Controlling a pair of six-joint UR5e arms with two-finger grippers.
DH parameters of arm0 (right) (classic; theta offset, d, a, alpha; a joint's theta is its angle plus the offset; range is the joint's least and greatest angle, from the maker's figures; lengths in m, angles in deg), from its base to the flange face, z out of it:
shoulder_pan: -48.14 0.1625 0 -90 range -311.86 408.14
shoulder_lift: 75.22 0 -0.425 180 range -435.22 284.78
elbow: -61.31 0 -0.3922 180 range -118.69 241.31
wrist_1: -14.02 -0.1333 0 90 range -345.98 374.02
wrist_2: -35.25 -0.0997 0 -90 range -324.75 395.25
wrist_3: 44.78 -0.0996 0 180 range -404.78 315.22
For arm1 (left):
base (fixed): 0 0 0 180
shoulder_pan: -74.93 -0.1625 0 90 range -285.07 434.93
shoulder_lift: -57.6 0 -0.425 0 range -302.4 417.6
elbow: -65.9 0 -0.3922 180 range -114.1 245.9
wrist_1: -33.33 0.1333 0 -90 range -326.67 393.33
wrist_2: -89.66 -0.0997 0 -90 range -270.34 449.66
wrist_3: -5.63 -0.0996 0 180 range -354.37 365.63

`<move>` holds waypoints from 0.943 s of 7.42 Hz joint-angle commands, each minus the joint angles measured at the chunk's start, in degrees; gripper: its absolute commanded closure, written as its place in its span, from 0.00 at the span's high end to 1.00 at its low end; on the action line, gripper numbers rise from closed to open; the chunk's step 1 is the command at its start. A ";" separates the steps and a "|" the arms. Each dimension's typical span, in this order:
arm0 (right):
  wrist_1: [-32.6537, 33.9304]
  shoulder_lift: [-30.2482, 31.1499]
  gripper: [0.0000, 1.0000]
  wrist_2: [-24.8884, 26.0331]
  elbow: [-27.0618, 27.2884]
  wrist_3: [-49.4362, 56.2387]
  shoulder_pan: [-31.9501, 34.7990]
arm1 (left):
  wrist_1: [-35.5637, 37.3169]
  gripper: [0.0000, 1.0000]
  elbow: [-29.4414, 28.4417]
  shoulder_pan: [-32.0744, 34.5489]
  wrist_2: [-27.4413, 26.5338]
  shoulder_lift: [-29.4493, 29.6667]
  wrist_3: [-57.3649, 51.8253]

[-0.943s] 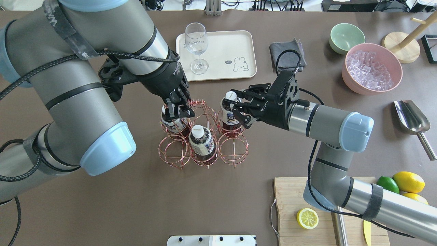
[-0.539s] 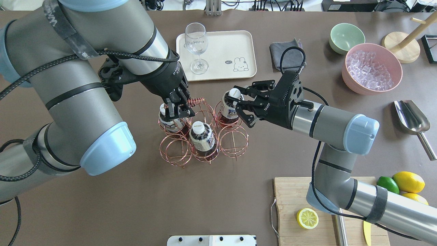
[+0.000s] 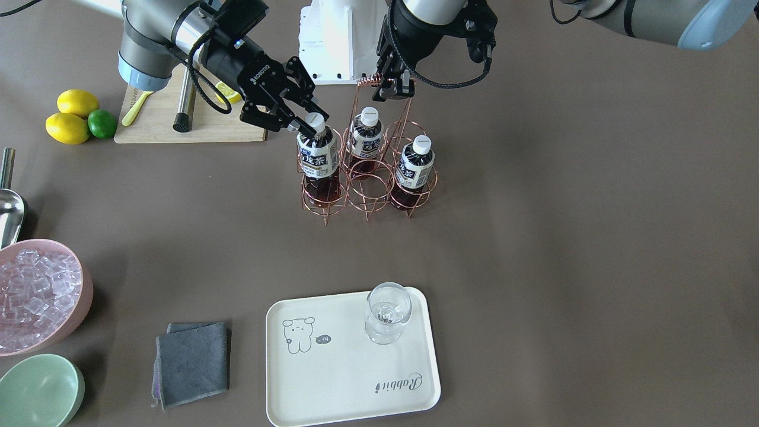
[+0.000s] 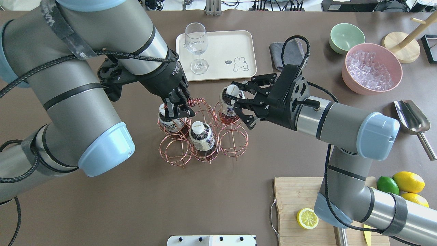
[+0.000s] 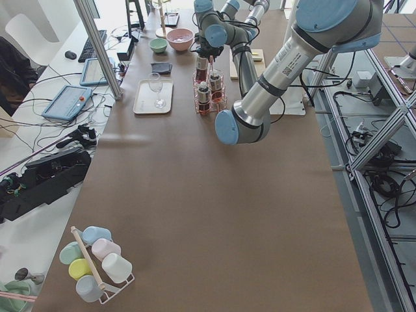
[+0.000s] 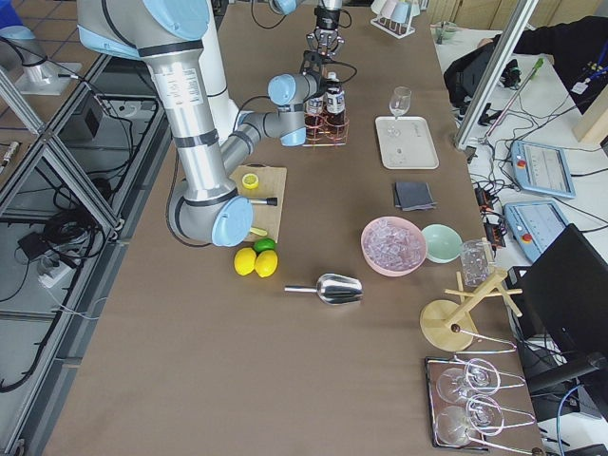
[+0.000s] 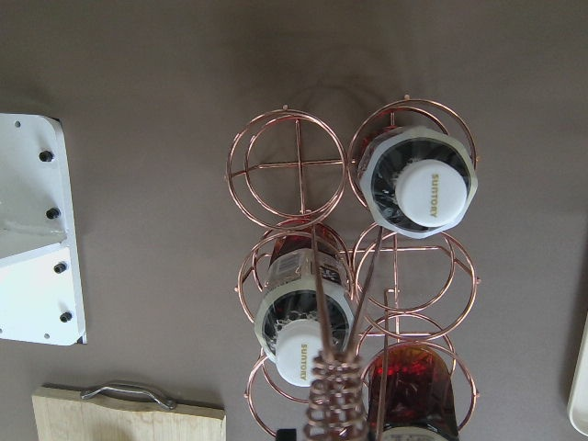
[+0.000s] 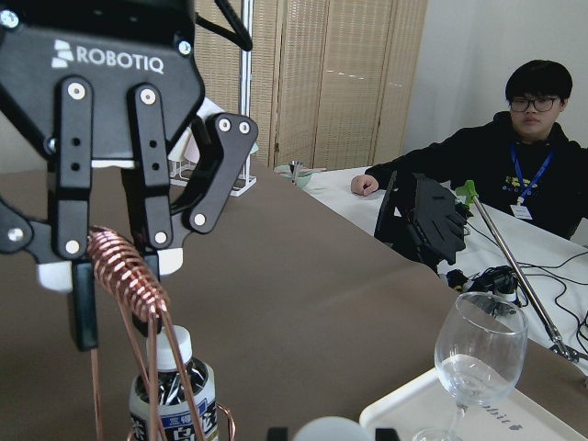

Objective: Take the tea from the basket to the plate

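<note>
The basket of copper wire rings stands mid-table, also in the front view. My left gripper is shut on its coiled handle. My right gripper is shut on the white cap of a tea bottle in the far right ring. That bottle sits raised, its bottom still inside the ring. Two more tea bottles stand in the basket. The cream plate lies beyond the basket.
A stemmed glass stands on the plate's left part. A grey cloth, a green bowl and a pink bowl of ice lie far right. A metal scoop, a cutting board and lemons lie near right.
My right gripper has lifted the tea bottle upward in its ring and drawn slightly toward the plate. My left gripper has stayed on the handle.
</note>
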 commanded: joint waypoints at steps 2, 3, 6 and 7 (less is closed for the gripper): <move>4.81 -0.44 0.00 -0.08 4.70 -0.04 0.95 | 0.00 0.00 0.04 0.00 -0.13 -0.02 0.00; 7.78 -0.62 0.00 -0.60 7.06 -0.13 2.35 | 0.09 0.00 0.21 0.00 -0.13 -0.02 0.00; 16.75 -1.15 0.00 -8.48 12.00 -4.08 11.55 | 0.00 0.00 0.39 0.00 -0.13 -0.63 0.00; 17.03 -1.06 0.00 -12.17 11.65 -3.91 15.33 | 0.09 0.00 0.47 0.00 -0.13 -0.72 0.00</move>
